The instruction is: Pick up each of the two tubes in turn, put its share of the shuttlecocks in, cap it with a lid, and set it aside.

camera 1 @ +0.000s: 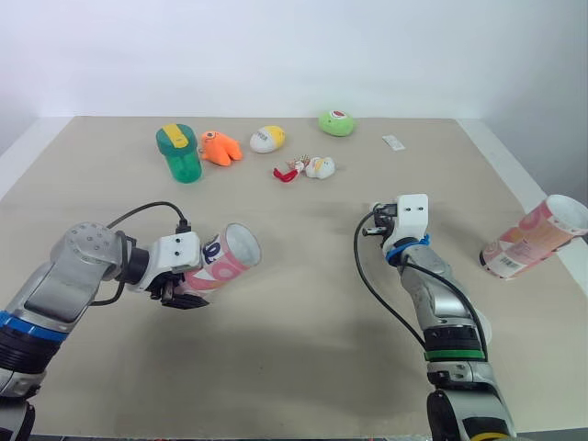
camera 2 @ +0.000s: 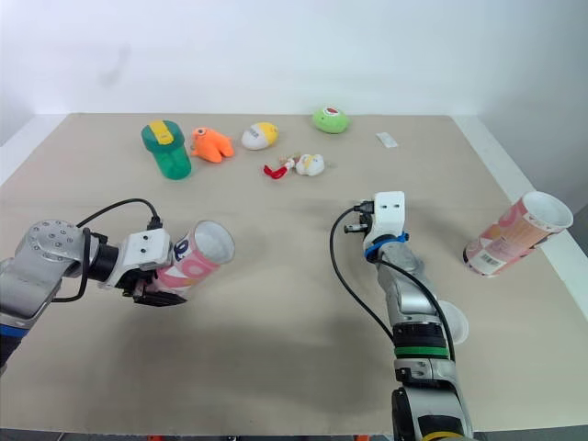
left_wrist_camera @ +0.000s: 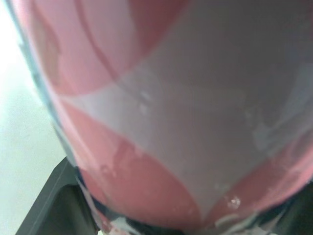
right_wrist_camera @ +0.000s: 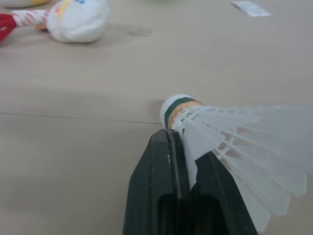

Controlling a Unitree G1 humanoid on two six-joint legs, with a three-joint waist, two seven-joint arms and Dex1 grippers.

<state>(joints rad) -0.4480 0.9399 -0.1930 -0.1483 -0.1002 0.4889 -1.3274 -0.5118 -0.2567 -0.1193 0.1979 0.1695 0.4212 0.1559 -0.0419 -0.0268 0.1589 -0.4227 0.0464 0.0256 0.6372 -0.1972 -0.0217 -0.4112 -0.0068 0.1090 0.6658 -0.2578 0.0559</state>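
Pink tube in the left gripper, shuttlecock in the right gripper!
Head view: the tube is clamped at near left over the table, open mouth facing right, and a second tube lies at the right edge. Left wrist: black fingers hug that pink wall. Right wrist: fingers pinched narrow on the white feathers beside the cork.

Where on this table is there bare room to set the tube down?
Bare: the middle stretch between the left tool holding the tube and the right tool pinching a shuttlecock. Crowded: the far strip of toys around the green bottle; second tube at right edge.
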